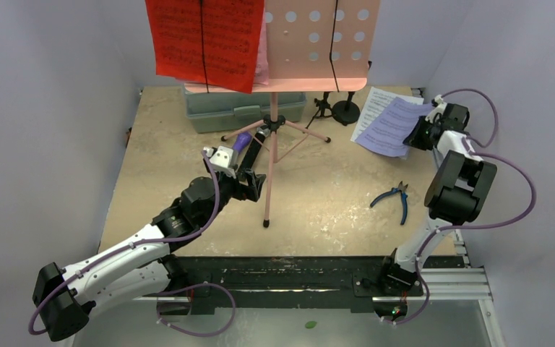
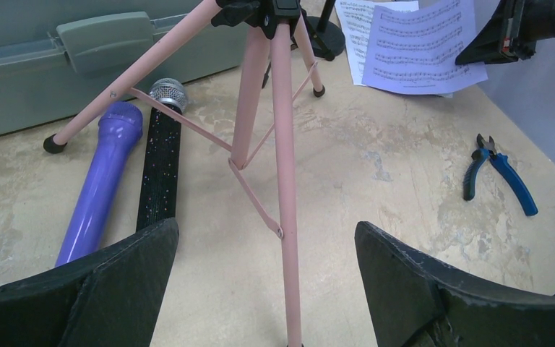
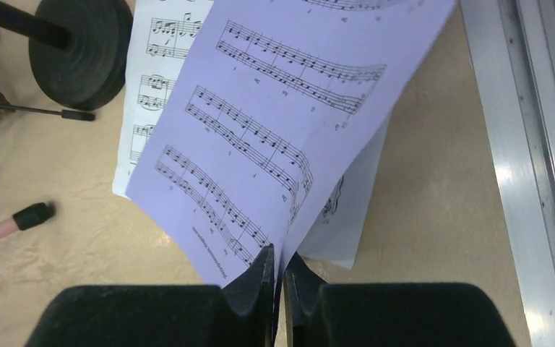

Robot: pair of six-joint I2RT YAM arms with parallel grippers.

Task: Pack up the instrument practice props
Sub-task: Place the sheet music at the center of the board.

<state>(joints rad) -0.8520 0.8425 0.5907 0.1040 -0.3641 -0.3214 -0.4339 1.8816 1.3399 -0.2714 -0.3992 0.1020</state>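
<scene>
The pink tripod (image 1: 272, 155) stands mid-table, its perforated tray (image 1: 318, 40) carrying a red sheet-music page (image 1: 206, 43). My left gripper (image 2: 267, 238) is open, its jaws wide on either side of the tripod's front leg (image 2: 287, 217) without touching it. A purple microphone (image 2: 101, 191) and a black silver-headed microphone (image 2: 160, 159) lie side by side under the tripod. My right gripper (image 3: 278, 264) is shut on the corner of a light purple sheet-music page (image 3: 260, 130), lifted and curled above another page (image 3: 155, 94) lying flat. Small black mic mounts (image 1: 345, 110) stand behind.
A grey-green plastic case (image 1: 238, 112) lies shut at the back behind the tripod. Blue-handled pliers (image 1: 397, 199) lie on the table front right. A metal rail (image 3: 527, 181) runs along the table's right edge, next to the pages.
</scene>
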